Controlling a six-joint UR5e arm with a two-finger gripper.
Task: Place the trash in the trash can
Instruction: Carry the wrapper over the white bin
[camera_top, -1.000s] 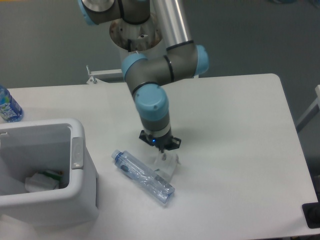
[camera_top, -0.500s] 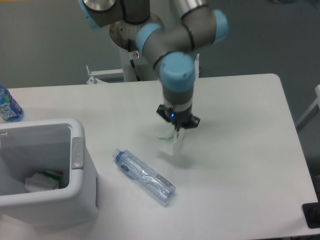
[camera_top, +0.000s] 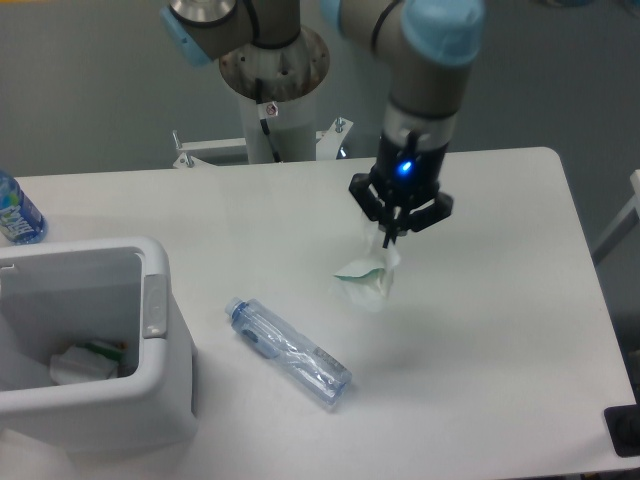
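Note:
My gripper (camera_top: 392, 238) is shut on the crumpled clear-white wrapper (camera_top: 366, 276), which hangs from the fingertips well above the table, right of centre. The crushed clear bottle with a blue cap (camera_top: 287, 352) lies on its side on the table, below and left of the gripper. The white trash can (camera_top: 150, 390) stands at the front left corner, with its grey-white handle tab (camera_top: 154, 303) on the side facing the bottle. Some white and green scraps (camera_top: 85, 361) lie inside it.
An upright bottle with a blue label (camera_top: 16, 212) stands at the far left edge behind the can. The arm's base column (camera_top: 272, 95) rises behind the table. A dark object (camera_top: 623, 430) sits at the table's front right corner.
The gripper has risen and moved right, away from the crushed bottle, lifting the wrapper off the table. The bottle and the can have not moved.

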